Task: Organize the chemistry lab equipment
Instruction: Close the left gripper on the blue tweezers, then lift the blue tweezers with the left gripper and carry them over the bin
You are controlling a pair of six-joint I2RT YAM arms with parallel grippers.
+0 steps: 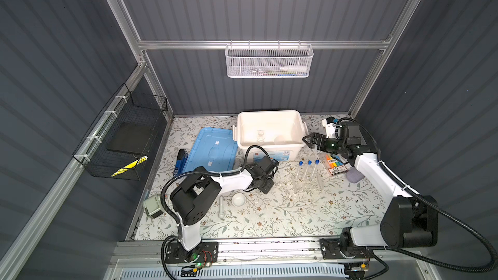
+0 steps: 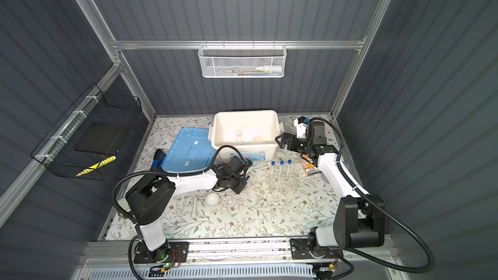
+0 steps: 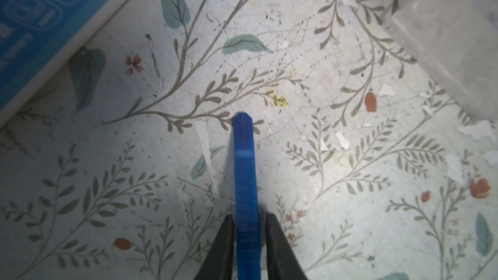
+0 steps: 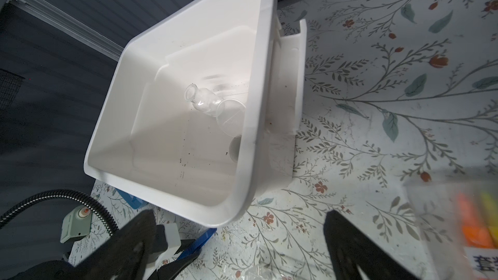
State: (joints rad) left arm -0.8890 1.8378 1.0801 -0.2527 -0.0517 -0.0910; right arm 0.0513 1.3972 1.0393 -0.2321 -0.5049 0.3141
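Stock on the floral table (image 1: 269, 219), read from the left across.

- Stapler (image 1: 181, 160), dark blue: one, lying just beside the blue lid.
- Blue lid (image 1: 213, 149): one, flat on the table.
- Pestle (image 1: 221, 207), white: one, lying near the small white bowl (image 1: 238, 199) but apart from it.
- White bowls: two in all. The second bowl (image 1: 280, 139) sits inside the white bin.
- White bin (image 1: 269, 154): one, open. It also holds the single small clear glass vessel (image 1: 260, 136).
- Blue tweezers (image 3: 244, 171): one pair, on the table in front of the bin's labelled wall, between the bin and the tube rack.
- Left gripper (image 3: 249, 219): jaws drawn in narrow onto the tweezers. One black finger is against the blue shaft and the other just beside it. The shaft runs straight out from between the fingertips, and its far end rests on the floral surface.
- Test tubes (image 1: 307, 171), clear with blue caps: three, upright in a row in the rack.
- Clear rack (image 1: 307, 185): one.
- Right gripper (image 1: 306, 142): jaws spread wide with nothing between them. It is raised beside the bin's right end, well apart from the tweezers.
- Highlighters (image 1: 335, 167): one pack, just right of the rack, partly under the right arm.
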